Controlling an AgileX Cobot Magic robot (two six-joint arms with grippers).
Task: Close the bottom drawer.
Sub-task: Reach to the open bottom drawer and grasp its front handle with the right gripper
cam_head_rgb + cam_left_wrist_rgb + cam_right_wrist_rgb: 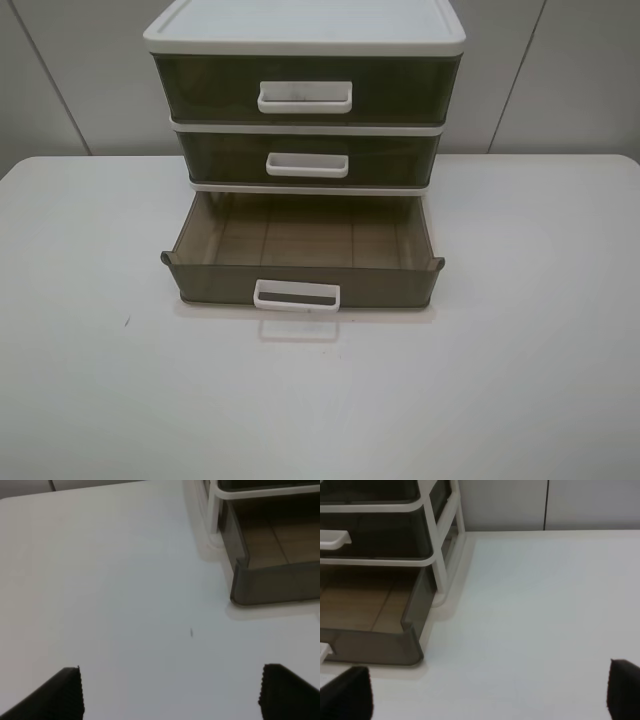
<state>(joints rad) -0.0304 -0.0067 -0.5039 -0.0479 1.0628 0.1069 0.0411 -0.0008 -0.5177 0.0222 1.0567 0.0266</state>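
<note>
**On the table, bottom drawer stands pulled out**

At the foot of a white-framed plastic drawer unit (300, 25) with 3 tiers, the translucent smoky olive-brown bottom drawer (302, 250) is drawn well forward of the frame, so its ribbed floor is open to view from above. Its small white rectangular loop handle (296, 295) sits at the middle of the low front panel. That panel faces the near edge of the flat white table (520, 380) on which the unit stands. Above it, the mid-height middle drawer (400, 158) and the tall top drawer (420, 90) sit flush in the frame, each with its own white handle.

The left gripper (175, 692) hangs over the tabletop off the left front corner of the bottom drawer, clear of it. Its 2 dark ribbed fingertips (70, 692) are spread wide, with only table surface between them. A small dark speck (191, 632) marks the table between this gripper and the drawer.

The right gripper (487, 690) hangs off the drawer's right front corner. Its 2 dark fingertips (350, 692) are likewise spread wide over the table, touching neither the drawer nor the frame.
</note>
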